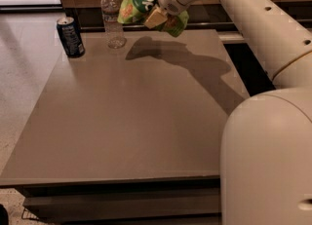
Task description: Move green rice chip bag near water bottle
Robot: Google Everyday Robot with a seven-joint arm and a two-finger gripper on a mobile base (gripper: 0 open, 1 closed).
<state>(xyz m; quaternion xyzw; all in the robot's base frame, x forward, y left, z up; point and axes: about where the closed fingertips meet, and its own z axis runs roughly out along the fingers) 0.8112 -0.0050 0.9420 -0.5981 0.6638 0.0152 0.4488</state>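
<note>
- Camera view shows the gripper [157, 17] up in the air beside the water bottle [112, 18], on the side away from the soda can [70, 36], at about the height of the bottle's upper half.
- It is opening across the middle of the green rice chip bag [130, 6], which hangs clear of the table [136, 131] (its shadow falls on the tabletop just beside the bottle's base).
- The bag's long axis runs sideways and tilted. The higher end reaches toward the bottle's cap, and the lower end trails past the gripper, away from the bottle.
- The near end of the bag meets the bottle's outline in this view. Whether they touch or the bag sits in front or behind, I cannot tell.
- My judgement is that what remains is mostly a descent. The bag needs to come straight down beside the bottle, with little or no further travel toward it, or the leading end may tip the light bottle.
</note>
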